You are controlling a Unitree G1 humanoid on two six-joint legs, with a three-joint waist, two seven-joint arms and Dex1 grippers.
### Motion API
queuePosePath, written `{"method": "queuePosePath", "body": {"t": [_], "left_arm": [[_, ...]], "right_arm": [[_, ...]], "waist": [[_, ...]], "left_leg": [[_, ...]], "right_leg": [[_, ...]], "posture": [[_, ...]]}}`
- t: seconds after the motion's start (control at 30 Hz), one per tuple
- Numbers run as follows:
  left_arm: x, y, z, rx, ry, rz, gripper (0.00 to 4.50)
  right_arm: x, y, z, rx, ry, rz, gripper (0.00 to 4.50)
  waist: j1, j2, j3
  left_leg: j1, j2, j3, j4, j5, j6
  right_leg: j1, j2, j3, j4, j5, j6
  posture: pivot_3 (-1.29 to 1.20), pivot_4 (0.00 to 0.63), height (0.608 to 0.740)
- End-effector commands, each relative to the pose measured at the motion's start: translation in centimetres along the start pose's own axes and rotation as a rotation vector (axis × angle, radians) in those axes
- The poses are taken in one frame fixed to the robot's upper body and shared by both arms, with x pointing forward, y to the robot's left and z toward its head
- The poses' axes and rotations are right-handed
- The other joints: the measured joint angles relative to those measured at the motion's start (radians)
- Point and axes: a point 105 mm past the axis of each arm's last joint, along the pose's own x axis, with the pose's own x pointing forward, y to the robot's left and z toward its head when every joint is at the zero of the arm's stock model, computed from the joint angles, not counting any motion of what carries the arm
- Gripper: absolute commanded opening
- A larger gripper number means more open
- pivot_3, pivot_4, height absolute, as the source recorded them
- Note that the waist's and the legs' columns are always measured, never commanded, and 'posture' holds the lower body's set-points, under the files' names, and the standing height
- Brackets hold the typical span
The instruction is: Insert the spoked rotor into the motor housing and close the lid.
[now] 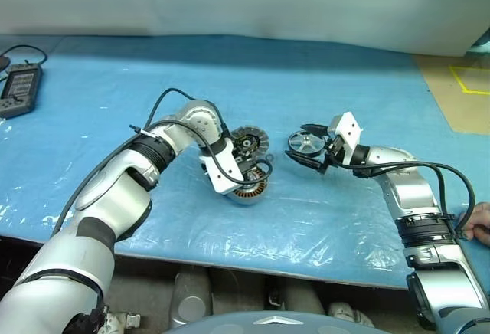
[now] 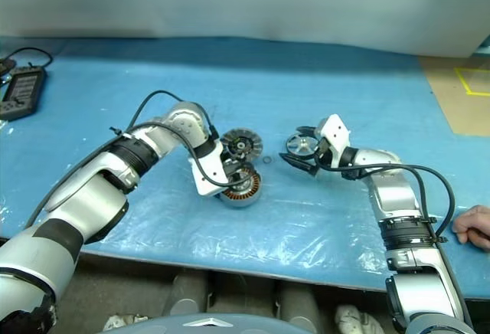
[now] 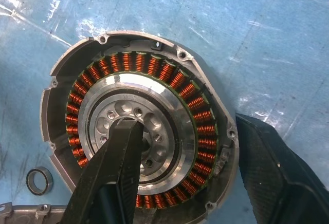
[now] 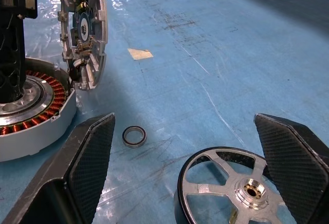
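Both arms are silver-grey metal shells joined by black ribbed collars at elbow and wrist. Thin black cables loop loose outside each forearm and run into a white block behind each hand. The left hand (image 1: 246,175) and right hand (image 4: 191,168) carry broad matte black fingers (image 4: 91,153) with a fine woven carbon-like texture.

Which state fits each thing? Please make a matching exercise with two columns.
Things:
1. round silver motor housing with copper windings
2. flat grey ribbed lid
3. dark-silver spoked rotor
4. small loose metal ring

States:
A. between the open right hand's fingers
B. standing on its edge
C. left hand's finger over its centre
D. flat on the blue sheet, alone

Pairs: 1-C, 2-B, 3-A, 4-D
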Motion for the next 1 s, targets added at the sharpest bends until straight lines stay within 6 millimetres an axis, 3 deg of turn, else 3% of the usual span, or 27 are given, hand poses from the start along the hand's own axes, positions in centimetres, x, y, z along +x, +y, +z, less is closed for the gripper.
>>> {"method": "queuePosePath", "body": {"t": [0.03,0.53,1.0], "left_arm": [[-0.6,0.7,0.2,0.026,0.002,0.026,2.3],[-1.0,1.3,-1.8,0.016,0.099,0.057,2.3],[-0.8,1.3,-2.2,-0.005,0.109,0.066,2.3]], "right_arm": [[0.0,0.2,1.6,-0.037,-0.05,0.011,4.5],[0.1,0.1,1.5,-0.036,-0.053,0.01,4.5],[0.1,0.2,1.3,-0.035,-0.053,0.012,4.5]], "waist": [[0.0,0.0,0.0],[0.001,0.0,0.0],[0.002,0.0,0.0]], "left_leg": [[0.0,0.0,0.0,0.0,0.0,0.0],[0.001,0.0,0.0,0.004,0.0,0.0],[0.003,0.0,0.0,0.005,0.0,0.0]], "right_leg": [[0.0,0.0,0.0,0.0,0.0,0.0],[0.001,0.0,0.001,0.001,0.0,0.0],[0.003,0.0,0.001,0.003,0.0,0.0]], "posture": [[0.0,0.15,0.74],[0.0,0.15,0.74],[0.0,0.15,0.74]]}}
